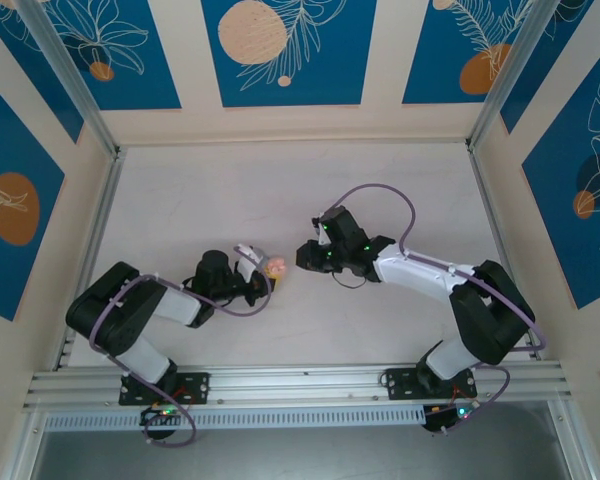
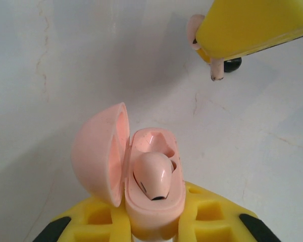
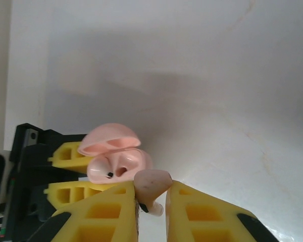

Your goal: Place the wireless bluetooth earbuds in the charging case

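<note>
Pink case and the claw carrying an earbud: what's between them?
Nothing: left wrist view shows bare table between the open pink case and the right claw holding a pink earbud.

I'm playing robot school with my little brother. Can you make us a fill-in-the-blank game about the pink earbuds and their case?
1. The left gripper holds the charging case, and its lid stands ____.
2. The number of earbuds already lying in the case is ____, a pink earbud.
3. The right gripper pinches a second earbud, and its colour is ____.

Missing words: open; one; pink.
</note>
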Robot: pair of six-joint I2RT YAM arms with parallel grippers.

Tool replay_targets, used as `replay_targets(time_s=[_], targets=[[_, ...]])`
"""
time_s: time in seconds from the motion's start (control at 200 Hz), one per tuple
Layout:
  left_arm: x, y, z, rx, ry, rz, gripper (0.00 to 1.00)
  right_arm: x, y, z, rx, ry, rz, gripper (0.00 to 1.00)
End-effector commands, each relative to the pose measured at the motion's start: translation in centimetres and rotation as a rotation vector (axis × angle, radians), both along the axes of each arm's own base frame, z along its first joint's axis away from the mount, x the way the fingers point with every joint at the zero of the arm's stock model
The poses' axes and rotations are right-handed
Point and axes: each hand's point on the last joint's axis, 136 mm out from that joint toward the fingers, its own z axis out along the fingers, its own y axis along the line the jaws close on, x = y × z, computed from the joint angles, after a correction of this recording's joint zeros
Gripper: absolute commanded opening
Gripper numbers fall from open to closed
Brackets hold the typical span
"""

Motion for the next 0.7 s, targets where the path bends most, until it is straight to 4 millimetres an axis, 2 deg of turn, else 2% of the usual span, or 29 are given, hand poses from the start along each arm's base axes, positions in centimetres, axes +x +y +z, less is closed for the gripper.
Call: replay_targets(time_s=[0.0,0.375,0.695], targets=[[-0.1,-1.4,2.1,-0.084,-0.051,-0.042,0.12,0.7,0.9,2.0,0.044,-0.096,-0.009,0.18],[0.4,-1.9,3.0,-0.12,-0.061,-0.041,0.12,1.0,2.8,2.6,0.066,-0.142,0.02,0.18],[0.8,-2.0,3.7,-0.155,-0.064,-0.028,0.12,0.8,3.3,2.3,0.059,-0.147,0.033,0.18]])
